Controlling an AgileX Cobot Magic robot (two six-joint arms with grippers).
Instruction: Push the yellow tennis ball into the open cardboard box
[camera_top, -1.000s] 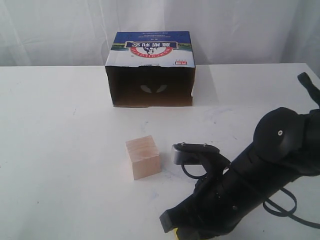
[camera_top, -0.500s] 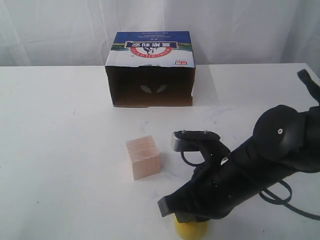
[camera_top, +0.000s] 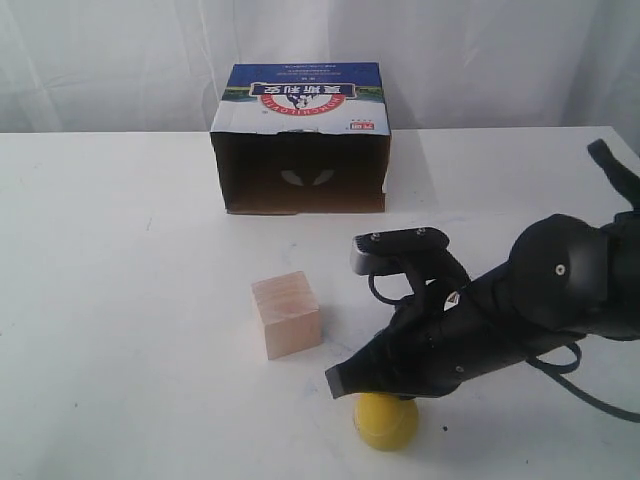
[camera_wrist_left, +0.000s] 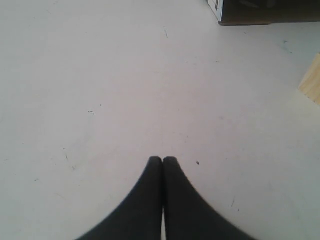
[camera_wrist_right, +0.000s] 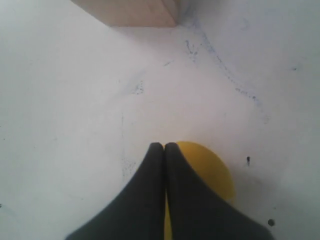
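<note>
Nearest the front of the worktop (camera_top: 120, 250), the yellow tennis ball (camera_top: 386, 420) is sitting right under the right gripper (camera_top: 340, 380), whose jaws are pressing together on nothing; the left gripper (camera_wrist_left: 162, 159) is hanging closed too, over bare worktop; farther back a wooden cube (camera_top: 287, 315) is standing apart; farthest, the open cardboard box (camera_top: 300, 135) is showing its dark mouth frontward.

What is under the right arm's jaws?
A yellow ball sits on the white table just below the shut right jaws. They cover part of it in the wrist view, so whether they touch it cannot be told.
</note>
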